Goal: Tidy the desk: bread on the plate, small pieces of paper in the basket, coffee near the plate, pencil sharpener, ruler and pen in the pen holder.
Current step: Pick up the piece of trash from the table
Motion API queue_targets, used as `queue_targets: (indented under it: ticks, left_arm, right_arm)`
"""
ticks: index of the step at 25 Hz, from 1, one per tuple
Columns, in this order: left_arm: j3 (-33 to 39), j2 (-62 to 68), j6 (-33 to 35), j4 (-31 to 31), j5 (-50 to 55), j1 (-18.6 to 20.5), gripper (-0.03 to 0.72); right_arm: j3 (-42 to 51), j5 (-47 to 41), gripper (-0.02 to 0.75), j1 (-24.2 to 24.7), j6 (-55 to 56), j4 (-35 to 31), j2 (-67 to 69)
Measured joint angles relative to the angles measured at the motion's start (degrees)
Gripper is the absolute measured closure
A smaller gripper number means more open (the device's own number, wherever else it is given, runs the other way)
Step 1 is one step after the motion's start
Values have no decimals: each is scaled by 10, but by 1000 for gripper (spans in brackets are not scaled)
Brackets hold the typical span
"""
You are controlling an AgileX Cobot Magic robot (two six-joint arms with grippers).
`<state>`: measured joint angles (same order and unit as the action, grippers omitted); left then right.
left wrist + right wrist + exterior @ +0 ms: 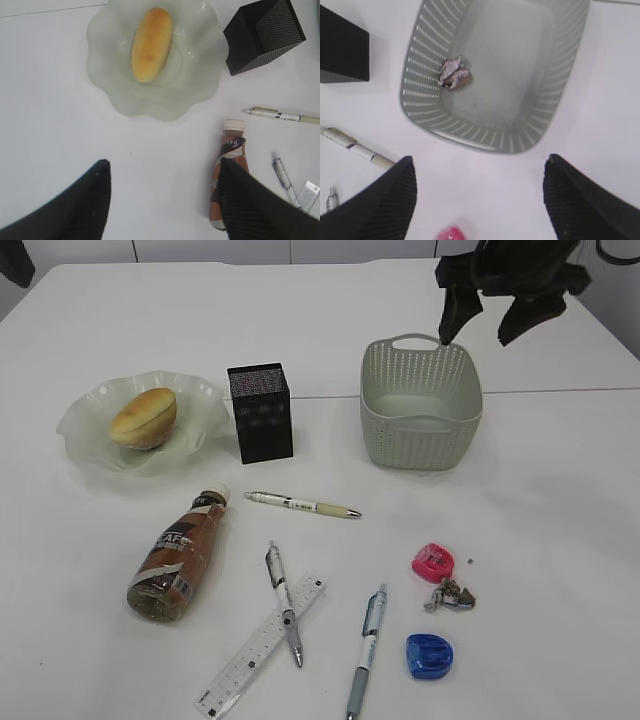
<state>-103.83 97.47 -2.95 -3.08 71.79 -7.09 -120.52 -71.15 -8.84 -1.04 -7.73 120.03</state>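
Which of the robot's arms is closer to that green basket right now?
The right. Its gripper hangs open just above the basket, which holds one crumpled paper scrap. The left gripper is over by the coffee bottle, past the pen holder.

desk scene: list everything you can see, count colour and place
desk: 1, white
plate: 1, pale green, left
bread: 1, golden, on plate
pen holder: 1, black, right of plate
basket: 1, sage green, right
crumpled paper: 1, in basket
paper scrap: 1, by sharpeners
coffee: 1, brown, lying below plate
pens: 3, centre front
ruler: 1, whitish, under one pen
sharpeners: 2, pink, blue
left tool: open, empty
right tool: open, above basket
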Motion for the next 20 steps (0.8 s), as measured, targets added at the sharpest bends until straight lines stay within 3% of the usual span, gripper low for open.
queue_targets:
  ticks: [8,15,20]
  left_arm:
    - [0,0,-1,-20,0,0,201]
    - [0,0,-1,-26,0,0,201]
    - [0,0,-1,-26,0,0,201]
  right_arm:
    - [189,-1,162,-9,36,-1,-135]
    - [374,1,162,-55,64,1,-226]
    - [448,42,162,-92,83,1,-233]
